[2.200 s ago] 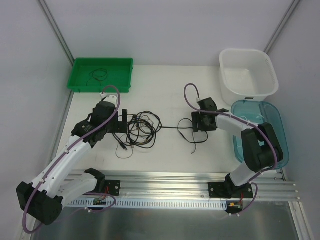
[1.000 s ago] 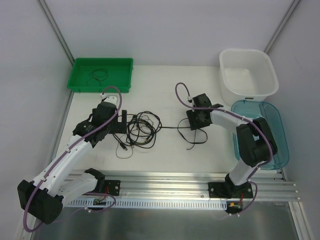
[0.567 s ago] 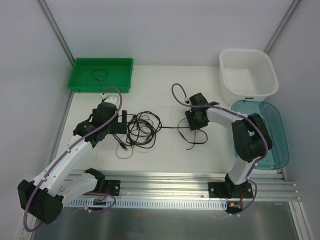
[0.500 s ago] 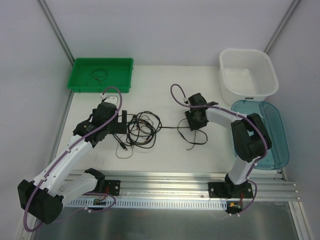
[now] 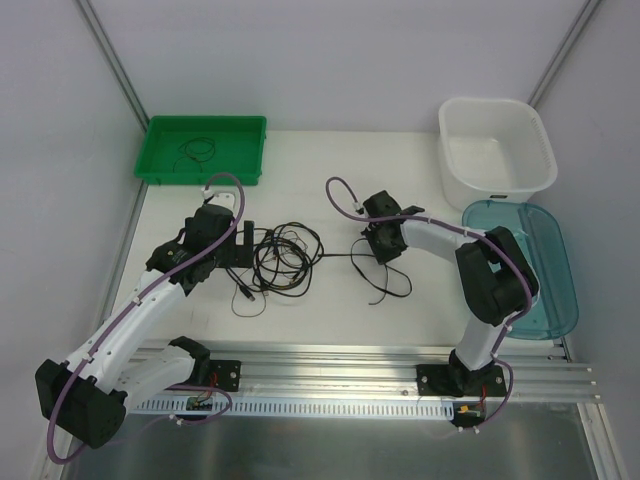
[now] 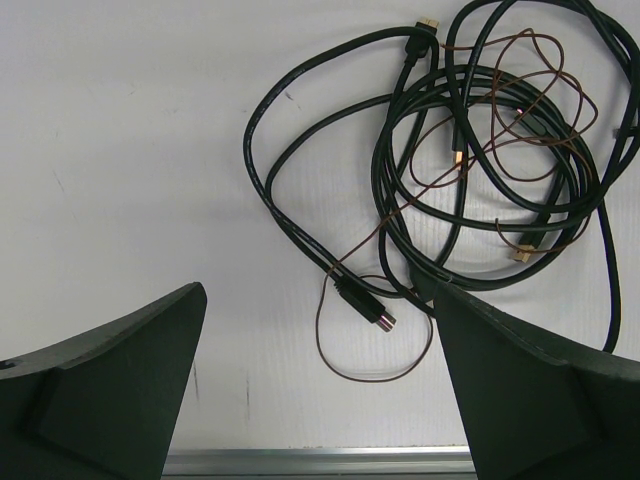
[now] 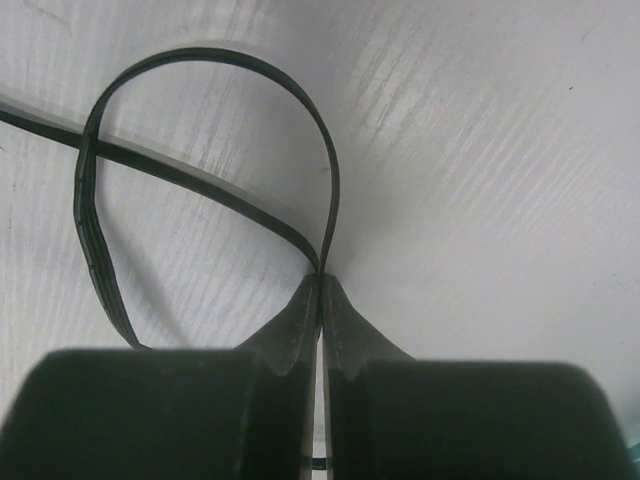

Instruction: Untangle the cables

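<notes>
The cables [image 5: 285,258] lie in a black tangle left of the table's middle, with a thin brown wire [image 6: 520,110] threaded through the loops [image 6: 470,160] and a plug [image 6: 381,316] at the near side. My left gripper [image 5: 240,246] hovers at the tangle's left edge, open and holding nothing [image 6: 318,296]. One black cable [image 5: 340,255] runs right from the tangle to my right gripper [image 5: 378,243]. That gripper [image 7: 322,280] is shut on this flat black cable, which loops [image 7: 215,60] in front of the tips and trails toward me [image 5: 385,285].
A green tray [image 5: 250,125] at the back left holds a small coiled cord [image 5: 197,151]. A white tub [image 5: 497,180] stands at the back right, with a teal tray [image 5: 555,250] in front of it. An aluminium rail [image 5: 330,365] runs along the near edge.
My right gripper has slid left across the table and closed on the black cable; the loose loop near it shifted left too. The left arm and tangle stayed put.
</notes>
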{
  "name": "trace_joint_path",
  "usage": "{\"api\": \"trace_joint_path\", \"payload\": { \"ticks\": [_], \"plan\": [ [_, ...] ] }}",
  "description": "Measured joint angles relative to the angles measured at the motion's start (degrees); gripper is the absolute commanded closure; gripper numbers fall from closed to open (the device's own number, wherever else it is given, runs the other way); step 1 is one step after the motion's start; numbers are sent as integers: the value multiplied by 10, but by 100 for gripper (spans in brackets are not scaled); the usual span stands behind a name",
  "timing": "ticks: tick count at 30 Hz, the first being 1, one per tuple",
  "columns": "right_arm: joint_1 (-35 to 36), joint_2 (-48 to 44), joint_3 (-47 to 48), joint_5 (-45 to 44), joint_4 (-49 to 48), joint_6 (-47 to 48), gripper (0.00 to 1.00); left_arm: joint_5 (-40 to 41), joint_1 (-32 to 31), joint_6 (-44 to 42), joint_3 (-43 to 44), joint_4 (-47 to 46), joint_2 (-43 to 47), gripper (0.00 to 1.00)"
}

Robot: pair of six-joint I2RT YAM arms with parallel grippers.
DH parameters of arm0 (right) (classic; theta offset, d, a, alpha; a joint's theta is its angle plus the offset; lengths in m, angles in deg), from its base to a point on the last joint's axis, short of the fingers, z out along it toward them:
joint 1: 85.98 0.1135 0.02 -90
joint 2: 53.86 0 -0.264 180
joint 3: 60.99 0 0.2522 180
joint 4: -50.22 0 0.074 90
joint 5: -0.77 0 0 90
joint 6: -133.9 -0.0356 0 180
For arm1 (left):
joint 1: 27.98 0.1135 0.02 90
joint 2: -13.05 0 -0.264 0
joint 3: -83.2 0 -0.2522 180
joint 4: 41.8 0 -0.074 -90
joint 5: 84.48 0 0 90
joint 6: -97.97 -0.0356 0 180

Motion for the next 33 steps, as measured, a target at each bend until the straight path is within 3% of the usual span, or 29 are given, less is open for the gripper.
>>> {"api": "trace_joint_path", "payload": {
  "ticks": [7,14,22,33],
  "plan": [
    [0,-28,-8,-25,32,-15,99,0,0,-1,-1,0,0,1],
    [-39,-170,4,-94,104,-48,99,0,0,-1,-3,0,0,1],
    [-54,-274,95,-126,136,-67,99,0,0,-1,-3,0,2,1],
    [-211,-276,189,-163,76,-145,99,-3,0,-1,-3,0,4,1]
  ]
}}
